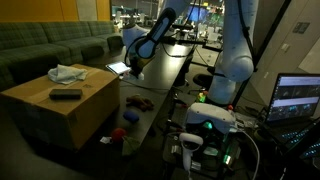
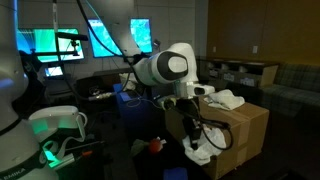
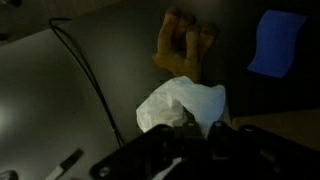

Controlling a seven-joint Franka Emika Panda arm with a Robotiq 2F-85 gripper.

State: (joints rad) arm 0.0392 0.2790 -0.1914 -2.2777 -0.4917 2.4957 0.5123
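Jaws of my gripper are clamping together on the white cloth, which I am holding over the dark table, near a brown plush toy and a blue object.

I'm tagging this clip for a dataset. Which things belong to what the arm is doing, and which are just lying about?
In hand:
- gripper, shut on what it holds
- white cloth, pinched in its jaws

Lying about:
- brown plush toy
- blue item
- black cable
- cardboard box, with a crumpled cloth and a black remote on top
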